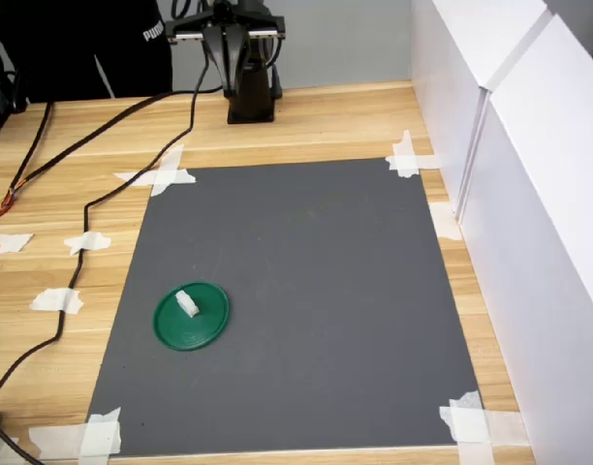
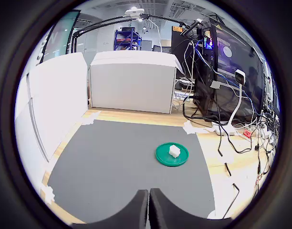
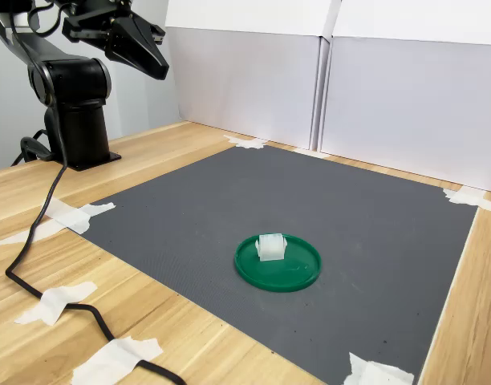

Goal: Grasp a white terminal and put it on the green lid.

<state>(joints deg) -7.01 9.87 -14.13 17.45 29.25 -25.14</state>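
White capital letters reading "PUMA" appear on a person's black garment (image 1: 146,34), at about eleven o'clock in the first exterior view, behind the wooden table. No other text, label, number or sign is legible; the screens and equipment in the wrist view are too small and blurred to read.

A: What does the arm (image 3: 69,84) look like?
B: Black all over, matte, with a thick rounded column rising from a flat square base (image 1: 250,108) in both exterior views.
A: And the joints?
B: A round drum-shaped housing sits at the shoulder (image 3: 69,79) in the second exterior view.
A: The gripper (image 3: 153,56)?
B: Black too, with tapered, wedge-shaped fingers (image 2: 158,210); a pale, silvery bar (image 1: 227,31) crosses its head in the first exterior view.
A: Cables?
B: A black cable (image 3: 33,233) leaves the base.
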